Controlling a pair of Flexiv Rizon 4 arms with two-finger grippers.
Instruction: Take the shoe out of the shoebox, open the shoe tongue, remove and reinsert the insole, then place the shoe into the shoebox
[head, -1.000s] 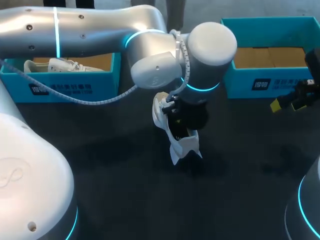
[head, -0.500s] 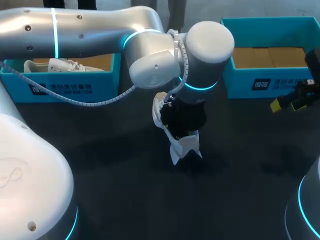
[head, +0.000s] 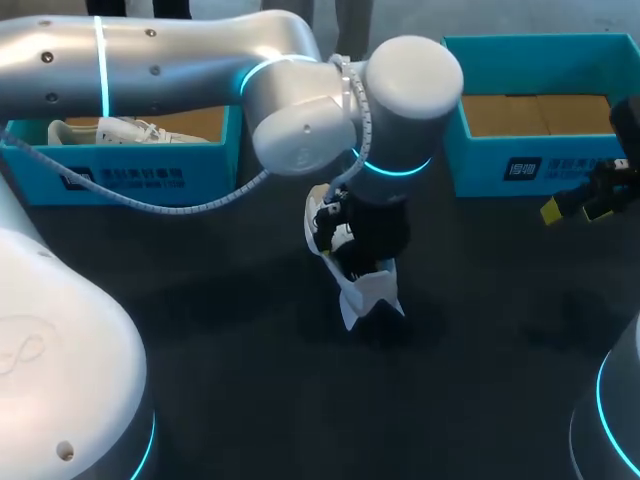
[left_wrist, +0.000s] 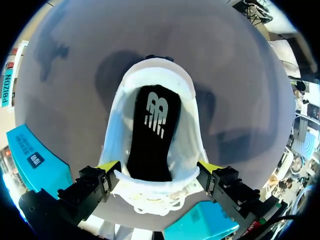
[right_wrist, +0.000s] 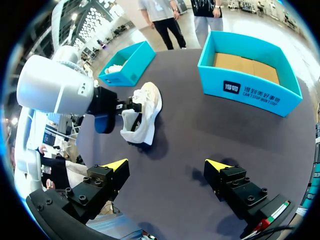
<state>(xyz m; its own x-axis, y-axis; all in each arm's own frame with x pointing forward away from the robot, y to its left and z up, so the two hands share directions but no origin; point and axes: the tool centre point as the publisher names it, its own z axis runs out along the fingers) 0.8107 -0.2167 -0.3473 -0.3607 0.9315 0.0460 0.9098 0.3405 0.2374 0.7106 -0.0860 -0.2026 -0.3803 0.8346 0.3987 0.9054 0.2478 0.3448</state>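
Among my surroundings is the dark, matte, flat tabletop (head: 200, 330). Ahead of my left claw (left_wrist: 159, 166) it carries soft, blurred shadows: one dark patch straight ahead and a paler one further off to the side. Around my right claw (right_wrist: 166, 164) the same surface lies plain, with a small dim shadow near one finger. The light looks diffuse, and every shadow edge is soft.

Shoe (head: 368, 292) largely behind left arm (head: 400, 90) overhead; right arm (head: 612, 188) cut by edge.
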